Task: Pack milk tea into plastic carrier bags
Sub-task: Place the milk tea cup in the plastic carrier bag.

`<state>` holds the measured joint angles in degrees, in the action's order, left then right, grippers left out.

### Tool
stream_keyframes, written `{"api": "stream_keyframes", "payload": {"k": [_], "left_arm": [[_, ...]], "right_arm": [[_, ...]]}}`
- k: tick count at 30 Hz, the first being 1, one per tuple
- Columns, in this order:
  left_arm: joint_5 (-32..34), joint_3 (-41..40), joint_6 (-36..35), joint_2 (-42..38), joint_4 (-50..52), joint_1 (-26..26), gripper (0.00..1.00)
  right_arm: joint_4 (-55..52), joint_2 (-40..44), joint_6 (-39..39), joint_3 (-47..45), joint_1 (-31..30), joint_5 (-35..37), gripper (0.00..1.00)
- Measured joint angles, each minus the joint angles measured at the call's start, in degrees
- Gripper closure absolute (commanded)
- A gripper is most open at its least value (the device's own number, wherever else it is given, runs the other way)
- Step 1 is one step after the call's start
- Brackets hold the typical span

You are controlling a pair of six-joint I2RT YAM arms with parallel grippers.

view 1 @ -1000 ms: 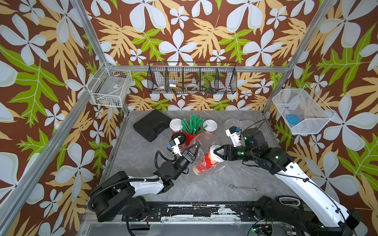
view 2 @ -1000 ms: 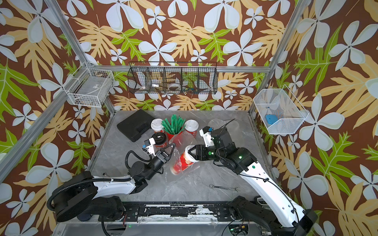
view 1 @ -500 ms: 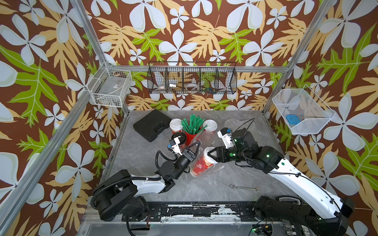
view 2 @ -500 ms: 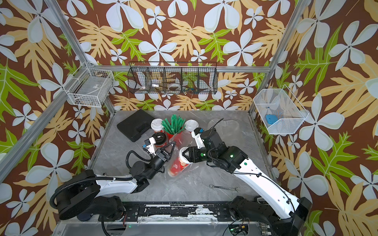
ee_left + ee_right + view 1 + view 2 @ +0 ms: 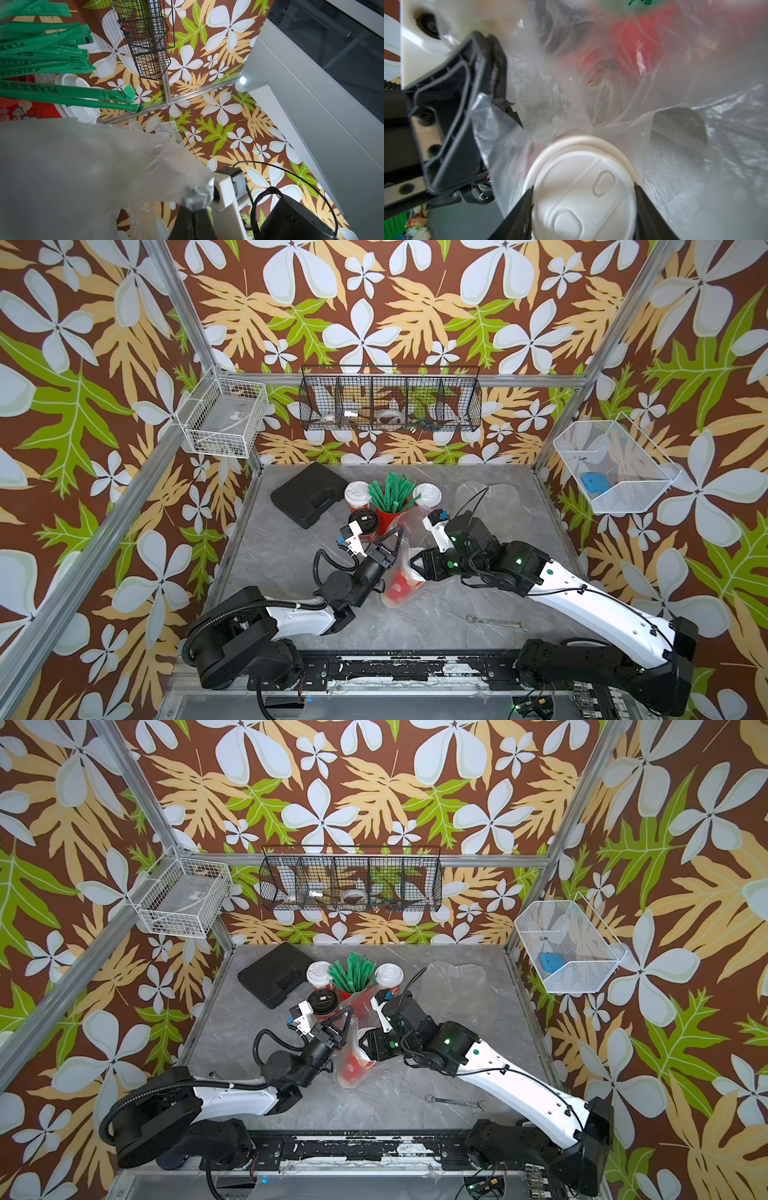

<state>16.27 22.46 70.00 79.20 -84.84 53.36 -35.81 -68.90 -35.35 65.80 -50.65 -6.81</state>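
A clear plastic carrier bag point(image 5: 411, 526) hangs from my left gripper point(image 5: 399, 532), which is shut on its crumpled rim point(image 5: 197, 197). Inside it a red milk tea cup point(image 5: 400, 585) leans, base toward the table's front. My right gripper point(image 5: 415, 566) is shut on that cup just under its white lid point(image 5: 577, 162), with bag film all around it point(image 5: 695, 124). Two white-lidded cups point(image 5: 357, 494) point(image 5: 427, 494) and a black-lidded cup point(image 5: 363, 520) stand behind. A second bag point(image 5: 486, 493) lies flat at the back right.
A red mesh pot of green straws point(image 5: 390, 497) stands between the cups, close behind the held bag. A black case point(image 5: 309, 493) lies at the back left. A wrench point(image 5: 496, 621) lies near the front right. Wire baskets hang on the walls.
My right gripper has carried the cup leftward and toward the table's front, deeper into the bag. The left gripper has kept its hold on the bag's rim and barely moved.
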Motion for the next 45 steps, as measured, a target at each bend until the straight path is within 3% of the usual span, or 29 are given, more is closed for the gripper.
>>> {"api": "stream_keyframes", "payload": {"k": [10,21,37,45], "left_arm": [[1.3,-0.7,0.4,-1.2,0.0,0.1,1.00],[1.5,-4.5,1.0,-5.2,1.0,0.1,1.00],[-1.3,-3.2,-3.2,-19.8,32.7,0.1,1.00],[-1.8,-3.1,-5.7,-21.7,43.4,0.1,1.00]], "right_arm": [[-0.3,-3.5,0.0,-0.5,-4.1,2.8,0.42],[-9.6,-5.6,2.4,3.7,-8.5,8.0,0.42],[-14.5,-9.9,4.3,6.1,-17.0,16.2,0.35],[-13.7,-8.3,3.8,4.6,-17.7,16.9,0.11]]}}
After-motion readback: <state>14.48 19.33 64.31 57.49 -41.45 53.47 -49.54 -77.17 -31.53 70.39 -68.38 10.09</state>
